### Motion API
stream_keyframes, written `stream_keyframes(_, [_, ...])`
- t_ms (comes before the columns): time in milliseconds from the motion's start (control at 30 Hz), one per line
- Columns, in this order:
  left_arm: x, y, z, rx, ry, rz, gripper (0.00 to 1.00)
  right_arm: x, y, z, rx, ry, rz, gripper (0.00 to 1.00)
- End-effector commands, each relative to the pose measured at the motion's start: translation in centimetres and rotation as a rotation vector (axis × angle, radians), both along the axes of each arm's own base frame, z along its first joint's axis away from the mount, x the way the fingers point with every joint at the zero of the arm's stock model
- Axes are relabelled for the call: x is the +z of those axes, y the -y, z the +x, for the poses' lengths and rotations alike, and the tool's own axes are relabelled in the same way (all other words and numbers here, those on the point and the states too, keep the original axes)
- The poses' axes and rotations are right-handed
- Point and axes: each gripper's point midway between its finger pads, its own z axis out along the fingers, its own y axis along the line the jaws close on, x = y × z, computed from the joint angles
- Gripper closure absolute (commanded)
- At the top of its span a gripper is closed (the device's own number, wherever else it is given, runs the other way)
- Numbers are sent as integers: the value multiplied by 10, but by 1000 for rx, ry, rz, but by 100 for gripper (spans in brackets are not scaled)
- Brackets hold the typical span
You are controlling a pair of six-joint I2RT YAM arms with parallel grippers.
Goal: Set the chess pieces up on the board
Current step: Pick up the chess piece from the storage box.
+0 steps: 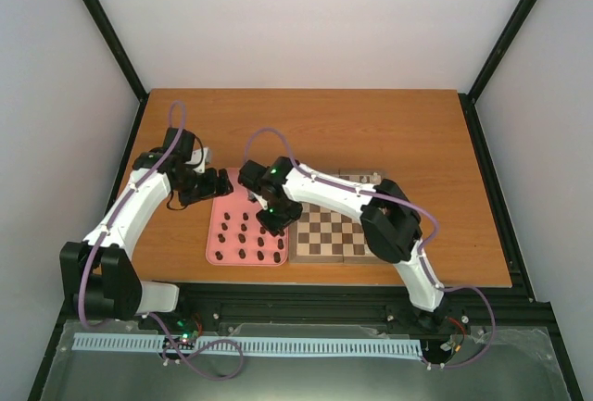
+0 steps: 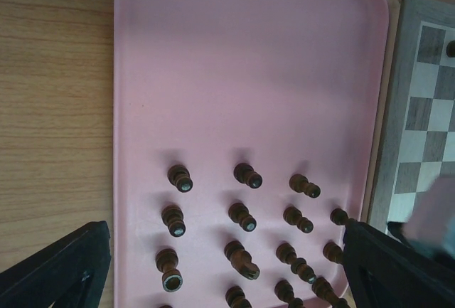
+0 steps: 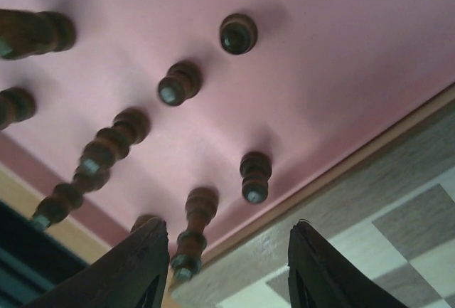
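left gripper [image 1: 215, 185] hangs over the far-left corner of the tray [image 2: 249, 59]. its fingers [image 2: 60, 272] are spread wide and pinch nothing.

right gripper [image 1: 275, 220] is low over the tray's right edge, on the side next to the board [image 1: 334, 234]. its fingers [image 3: 138, 269] stand apart with a clear gap and aren't clamped on anything.

the nearest piece [image 3: 190, 240] stands upright in that gap, just inside the tray's rim. it sits much closer to the finger on the left of the right wrist view. you can't tell from that view whether it touches that finger.

the pieces [image 2: 242, 216] are on the tray, over 10 of them in view. they stand in loose rows on the near half and the far half shows bare pink.

the board lies flat on the table [image 1: 371, 132], just right of the tray, edges side by side. the right arm reaches across the board's far-left part and hides that bit from the top camera.

there's 1 dark blob at the frame edge over the board in the left wrist view, too cut off to call.
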Motion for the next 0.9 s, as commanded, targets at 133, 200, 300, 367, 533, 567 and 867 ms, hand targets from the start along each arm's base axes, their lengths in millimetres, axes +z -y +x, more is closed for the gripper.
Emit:
stream_keyframes(133, [14,3,6,4,42,-24,0,-22,-3,19,-41,26,-46,58])
stream_keyframes(200, [15,3,6,2,45,-22,0,-25,-2,21,-51,15,-43,61])
stream_keyframes(300, [14,3,6,2,41,-21,0,-29,-3,23,-56,-7,-36,63])
stream_keyframes(367, [13,3,6,2,40,-20,0,-32,-3,23,-54,-16,-37,64])
stream_keyframes(533, [11,3,8,1,35,-22,0,-36,-6,21,-39,-38,-29,66])
stream_keyframes(567, [11,3,7,3,33,-22,0,-37,-6,20,-37,-43,-31,67])
stream_keyframes(867, [9,3,9,2,28,-20,0,-44,-1,18,-38,-64,-55,69])
